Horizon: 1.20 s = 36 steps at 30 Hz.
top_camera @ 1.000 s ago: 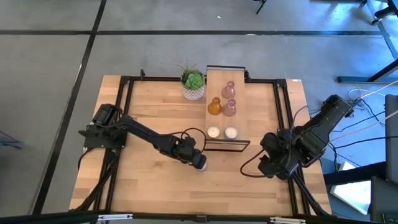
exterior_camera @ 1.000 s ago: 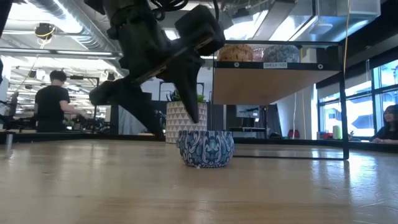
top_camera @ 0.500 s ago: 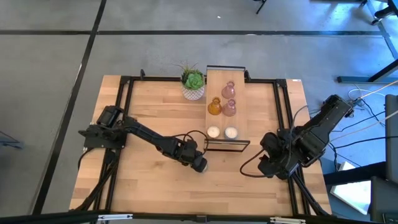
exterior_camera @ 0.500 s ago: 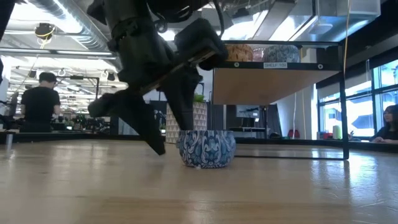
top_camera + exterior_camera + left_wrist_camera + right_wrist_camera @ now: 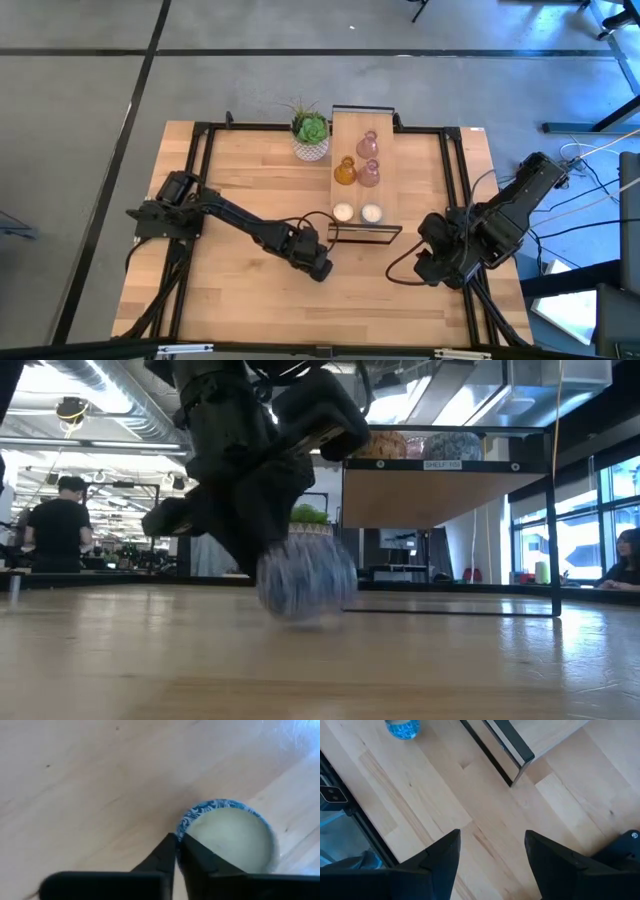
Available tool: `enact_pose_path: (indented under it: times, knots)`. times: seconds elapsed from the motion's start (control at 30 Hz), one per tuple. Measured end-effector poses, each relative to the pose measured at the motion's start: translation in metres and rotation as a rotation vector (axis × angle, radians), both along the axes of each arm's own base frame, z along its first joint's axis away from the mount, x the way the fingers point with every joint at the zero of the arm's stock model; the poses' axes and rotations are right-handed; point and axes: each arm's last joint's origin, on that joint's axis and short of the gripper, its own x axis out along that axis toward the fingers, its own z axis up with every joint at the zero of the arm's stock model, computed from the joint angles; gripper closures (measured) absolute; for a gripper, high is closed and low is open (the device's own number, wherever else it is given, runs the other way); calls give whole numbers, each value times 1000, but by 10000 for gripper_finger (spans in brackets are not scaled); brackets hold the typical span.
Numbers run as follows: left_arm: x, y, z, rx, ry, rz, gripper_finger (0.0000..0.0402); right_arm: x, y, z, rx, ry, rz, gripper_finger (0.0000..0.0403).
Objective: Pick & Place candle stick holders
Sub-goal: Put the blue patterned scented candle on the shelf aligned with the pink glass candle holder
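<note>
Three glass candle stick holders stand on their bases on a raised wooden shelf (image 5: 386, 190): a pink one (image 5: 367, 143), an amber one (image 5: 345, 172) and a second pink one (image 5: 369, 173). My left gripper (image 5: 318, 268) is in front of the shelf, shut on a blue-patterned candle cup (image 5: 230, 835) filled with pale wax. In the low view that cup (image 5: 303, 578) shows blurred below the arm. My right gripper (image 5: 492, 865) hangs open over bare table at the right, holding nothing. My left gripper pinches the cup's rim (image 5: 184, 826) at one spot of the wall. One finger (image 5: 167, 847) is outside the cup and the other (image 5: 197, 852) is inside, over the wax. The fingers come from above, slanting down. Whether the cup's base is off the table, I cannot tell.
Two white tealights (image 5: 343, 212) (image 5: 371, 212) sit on the shelf's near end. A green plant in a white pot (image 5: 311, 130) stands left of the shelf. The shelf's black frame (image 5: 512, 750) lies ahead of my right gripper. People show in the room behind.
My left gripper has come down over the blue-patterned cup and shut on its rim. The cup, which stood still on the table, has shifted a little toward the table's left and now shows blurred in the low view.
</note>
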Motion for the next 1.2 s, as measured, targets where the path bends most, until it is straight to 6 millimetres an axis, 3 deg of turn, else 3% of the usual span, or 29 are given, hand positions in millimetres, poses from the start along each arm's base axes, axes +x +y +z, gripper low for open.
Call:
enact_pose_path:
  times: [0.23, 0.4, 0.5, 0.67, 0.87, 1.07, 1.2]
  knots:
    - [4, -7, 39, 24, 103, -93, 397, 1, 0, 0, 1, -7, -1, 178]
    - [6, -9, 94, 104, 140, -169, 398, 1, 0, 0, 1, -9, -1, 178]
    - [7, 4, 132, 194, 133, -172, 398, 1, 0, 0, 1, -9, -1, 178]
    - [6, 53, 187, 316, 124, -137, 399, 1, 0, 0, -9, -19, -4, 178]
    - [3, 136, 231, 414, 48, -69, 399, 2, -1, 1, -34, -43, -12, 178]
    - [-14, 223, 248, 460, 22, 20, 399, 9, -11, 1, -101, -92, -69, 178]
    - [-20, 261, 249, 483, -23, -6, 399, 17, -24, 2, -149, -110, -143, 178]
